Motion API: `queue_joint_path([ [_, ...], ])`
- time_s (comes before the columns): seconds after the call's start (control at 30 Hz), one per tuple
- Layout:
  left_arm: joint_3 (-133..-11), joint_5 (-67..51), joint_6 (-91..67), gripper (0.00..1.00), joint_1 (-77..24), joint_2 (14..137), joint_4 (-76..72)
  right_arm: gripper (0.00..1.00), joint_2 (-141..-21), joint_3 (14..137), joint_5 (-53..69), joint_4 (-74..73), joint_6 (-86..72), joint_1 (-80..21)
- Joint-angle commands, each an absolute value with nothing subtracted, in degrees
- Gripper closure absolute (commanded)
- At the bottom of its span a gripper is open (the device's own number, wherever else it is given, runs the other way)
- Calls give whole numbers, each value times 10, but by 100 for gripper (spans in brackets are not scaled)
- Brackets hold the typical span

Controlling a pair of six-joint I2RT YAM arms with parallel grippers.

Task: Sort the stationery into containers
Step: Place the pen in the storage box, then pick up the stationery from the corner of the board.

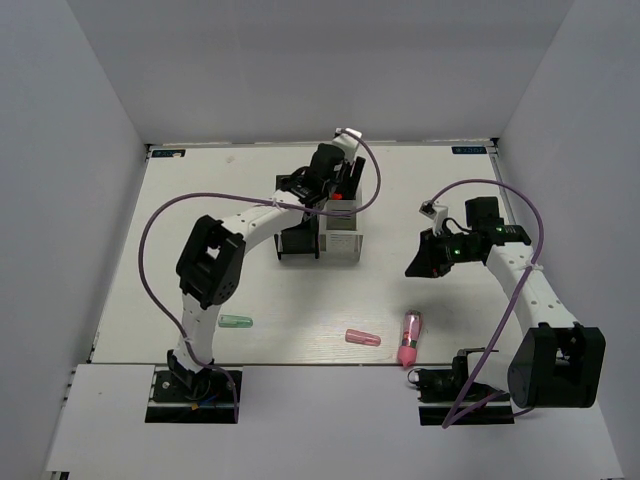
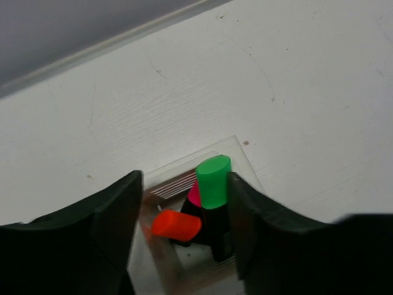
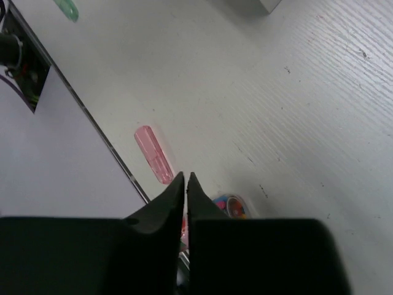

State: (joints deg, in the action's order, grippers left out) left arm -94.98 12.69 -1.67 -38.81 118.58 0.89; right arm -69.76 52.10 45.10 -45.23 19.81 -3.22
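Fingers of my left hand (image 2: 184, 187) spread open around the highlighters standing in an organiser compartment (image 2: 175, 183).
I judge the highlighters sorted; next, my right hand (image 3: 186, 184), pinched shut and empty above the table (image 3: 295, 110), must open and drop onto the pink capsule (image 3: 153, 153) nearby.

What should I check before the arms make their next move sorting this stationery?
1. Open left tool: ok, jaws apart.
2. Free right tool: ok, shut with nothing in it.
3. Highlighters boxed: ok, green cap, orange cap and pink cap stand in one organiser compartment.
4. Loose items gone: not ok; green capsule, pink capsule and pink-clear tube lie on the table.
5. Whereabouts of tape roll: cannot tell.
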Motion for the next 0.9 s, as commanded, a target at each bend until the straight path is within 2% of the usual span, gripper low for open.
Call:
queue_joint_path([
  [0.0,-968,120,-24,39,-395,1102,14,100,-695,546,475,-475,212,-31],
  [0.07,-964,120,-33,75,-397,1066,20,100,-697,548,475,-488,227,-31],
  [0.1,-948,119,-41,88,-401,1053,27,92,-700,553,468,-492,229,-32],
  [0.13,-941,108,-44,100,-406,1037,32,52,-705,555,461,-512,238,-32],
  [0.17,-919,104,-50,100,-411,987,64,40,-711,561,456,-521,249,-33],
  [0.23,-879,110,-59,100,-427,945,144,37,-722,573,402,-552,259,-36],
  [0.27,-853,118,-74,87,-432,900,174,40,-726,573,358,-555,254,-36],
  [0.3,-823,130,-99,67,-435,857,203,42,-738,570,339,-557,243,-38],
  [0.33,-810,154,-114,52,-436,814,266,44,-743,561,301,-559,236,-40],
  [0.4,-743,185,-169,37,-439,751,350,45,-754,552,265,-569,224,-47],
  [0.47,-680,207,-210,22,-442,684,418,39,-752,548,250,-581,217,-54],
  [0.5,-634,207,-222,22,-442,623,464,36,-751,548,249,-583,213,-62],
  [0.73,-453,232,-288,21,-446,474,542,14,-794,559,243,-635,156,-75],
  [0.87,-381,239,-298,19,-446,406,544,13,-843,532,257,-630,125,-83],
])
